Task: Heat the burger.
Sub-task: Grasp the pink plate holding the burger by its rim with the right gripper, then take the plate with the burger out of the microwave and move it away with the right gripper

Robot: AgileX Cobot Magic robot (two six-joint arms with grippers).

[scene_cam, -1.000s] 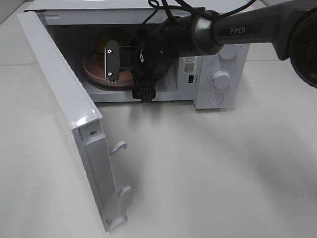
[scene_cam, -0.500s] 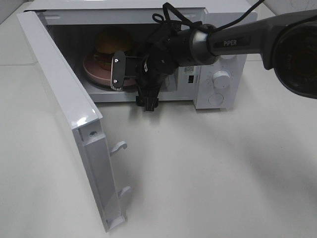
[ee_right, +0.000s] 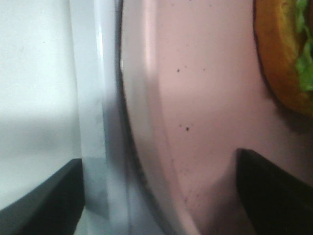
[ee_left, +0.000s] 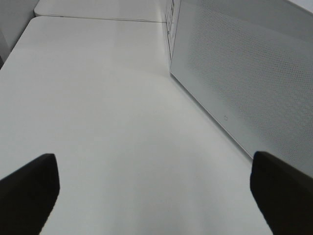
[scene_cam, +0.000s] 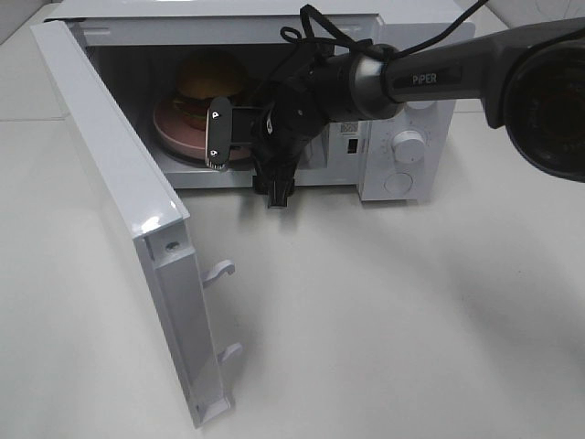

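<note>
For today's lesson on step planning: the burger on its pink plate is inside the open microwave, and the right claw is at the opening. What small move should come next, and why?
Probably close the right claw on the plate's rim. The burger already sits on the pink plate inside, the claw's jaws stand apart over the plate's rim, gripping nothing, and a grip on the rim would let the claw shift the plate.

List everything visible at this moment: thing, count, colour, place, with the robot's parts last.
microwave: one, white, back of the table, its door swung open to the left.
burger: one, golden-brown bun, on the plate inside the microwave.
plate: one, pink, inside the microwave.
table: one, white, under everything.
right gripper: one, black, jaws apart at the plate's front rim.
left gripper: one, black, open above bare table beside the microwave.
</note>
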